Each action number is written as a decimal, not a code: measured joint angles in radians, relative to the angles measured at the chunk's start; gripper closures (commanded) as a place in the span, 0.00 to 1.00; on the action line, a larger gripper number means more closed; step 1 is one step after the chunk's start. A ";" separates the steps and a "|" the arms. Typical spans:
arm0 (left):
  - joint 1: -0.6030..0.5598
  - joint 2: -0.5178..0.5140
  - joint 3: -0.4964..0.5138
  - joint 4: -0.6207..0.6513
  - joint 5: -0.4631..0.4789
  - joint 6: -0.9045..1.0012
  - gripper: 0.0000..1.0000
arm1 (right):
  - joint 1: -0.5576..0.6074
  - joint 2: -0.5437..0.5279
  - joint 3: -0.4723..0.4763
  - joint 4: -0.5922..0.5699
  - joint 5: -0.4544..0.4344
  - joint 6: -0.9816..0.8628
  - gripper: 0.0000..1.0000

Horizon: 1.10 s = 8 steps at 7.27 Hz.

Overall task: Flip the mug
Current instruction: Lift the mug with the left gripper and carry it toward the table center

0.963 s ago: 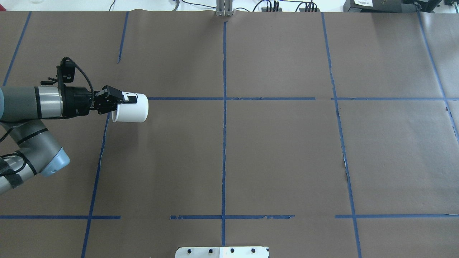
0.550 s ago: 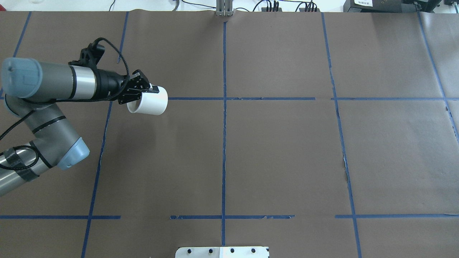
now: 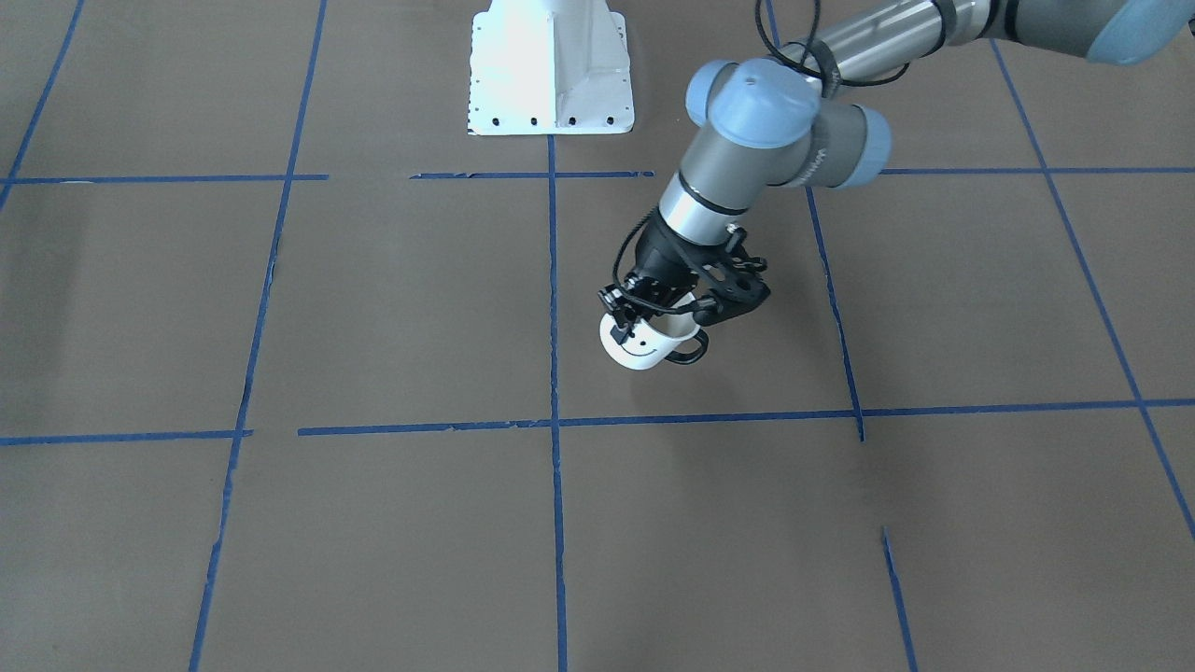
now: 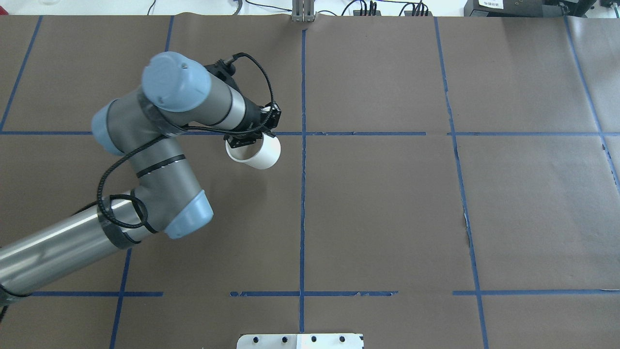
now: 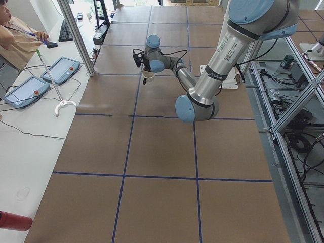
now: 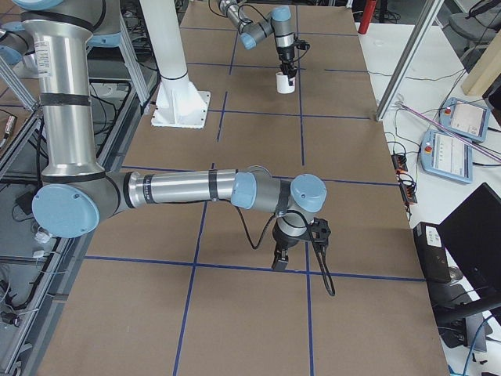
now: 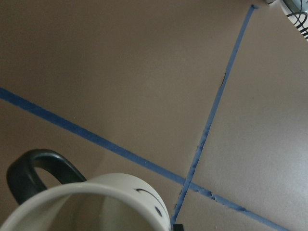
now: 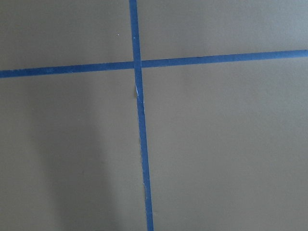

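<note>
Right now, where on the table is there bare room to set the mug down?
The mug, held in the left gripper, hangs beside the central tape line. The squares on both sides of that line, toward the base plate, lie bare. Crowded only under the left arm.

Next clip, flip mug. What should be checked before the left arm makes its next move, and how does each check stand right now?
1. Left gripper shut on the mug at its rim: ok.
2. Mug's mouth facing up: ok, though it is tilted.
3. Mug's base seated on the table: no.
4. Handle free of the fingers: ok.
5. Right gripper far from the mug: ok.
</note>
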 measured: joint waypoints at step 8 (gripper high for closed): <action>0.176 -0.236 0.189 0.332 0.134 -0.014 0.00 | 0.000 -0.001 0.000 0.000 0.000 0.000 0.00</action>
